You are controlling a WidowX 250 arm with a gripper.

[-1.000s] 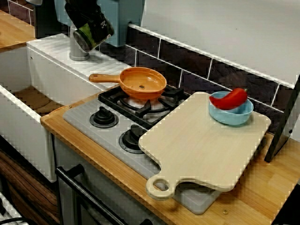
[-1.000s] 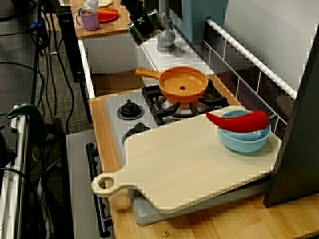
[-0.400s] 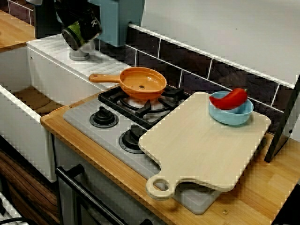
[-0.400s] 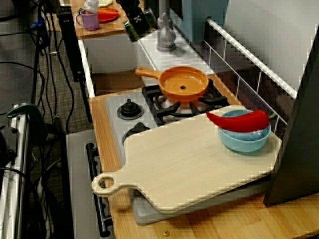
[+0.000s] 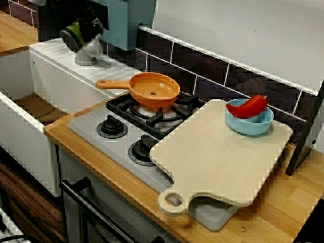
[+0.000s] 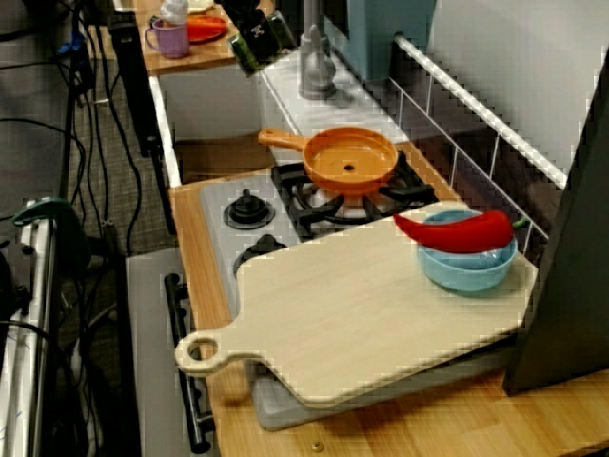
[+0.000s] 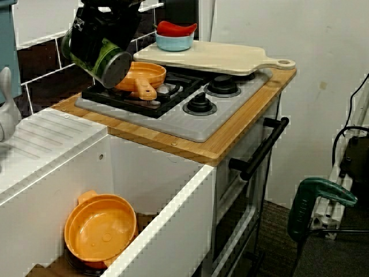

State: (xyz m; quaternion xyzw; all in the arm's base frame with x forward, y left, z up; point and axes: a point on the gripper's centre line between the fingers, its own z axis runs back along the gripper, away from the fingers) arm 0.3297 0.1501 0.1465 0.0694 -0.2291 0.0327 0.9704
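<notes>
Sink-side view: gripper [image 7: 94, 41] clamps green can [image 7: 108, 62], axis tilted, base facing lower right.

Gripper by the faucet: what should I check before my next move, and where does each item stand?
1. Grip: the gripper holds the green can in the air, tilted; ok.
2. Finger placement on the can: hidden by the gripper body; cannot tell.
3. Faucet clearance: a gap shows in the view along the counter; ok.
4. Sink: an orange bowl lies in it; not ok as free space.
5. Orange pan: on the burner, empty; ok.
6. Red pepper: in the blue bowl, away from the gripper; ok.
</notes>
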